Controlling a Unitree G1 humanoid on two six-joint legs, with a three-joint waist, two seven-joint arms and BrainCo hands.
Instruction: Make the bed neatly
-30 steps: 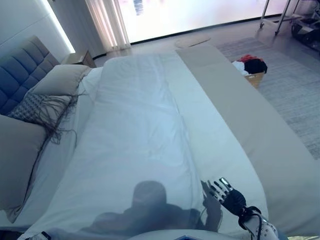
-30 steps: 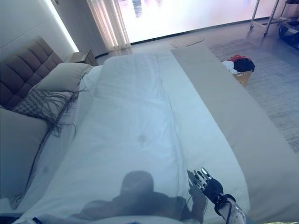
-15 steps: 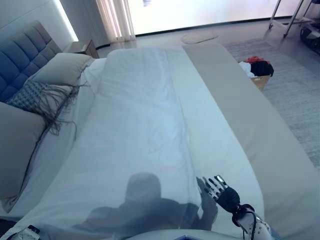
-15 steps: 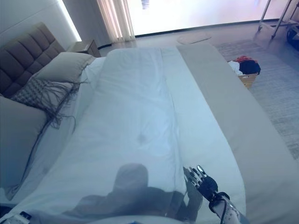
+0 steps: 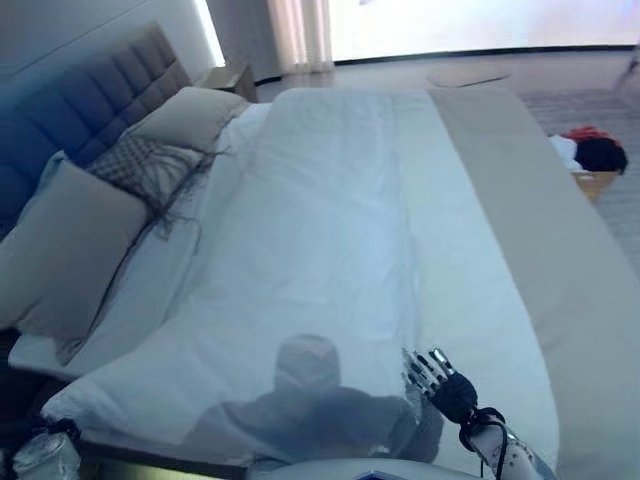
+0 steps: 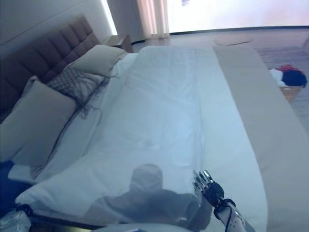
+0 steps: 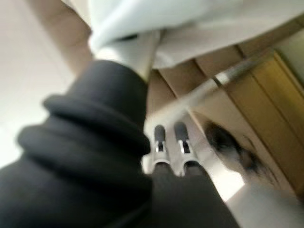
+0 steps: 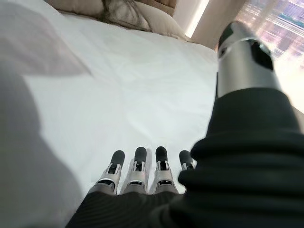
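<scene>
The bed's white duvet [image 5: 330, 230] lies spread along the mattress, with soft creases and its near corner hanging over the edge [image 5: 90, 400]. A beige runner [image 5: 540, 220] covers the foot side on the right. Two beige pillows [image 5: 70, 250] and a grey fringed cushion [image 5: 140, 165] rest against the tufted headboard [image 5: 90, 100]. My right hand [image 5: 445, 385] hovers open just above the duvet's near edge, its fingers [image 8: 137, 164] straight and nothing in them. My left hand [image 7: 171, 147] hangs low beside the bed below the duvet's hanging edge [image 7: 190, 19], fingers straight and holding nothing.
A basket of clothes [image 5: 592, 160] stands on a grey rug beyond the bed's foot side. A wooden nightstand [image 5: 228, 76] sits by the headboard near the curtain [image 5: 300, 25]. A round mat [image 5: 468, 76] lies on the floor at the far end.
The whole picture has shifted, so the camera has turned toward the headboard side. The duvet's near left corner now shows. The right hand stays over the near edge.
</scene>
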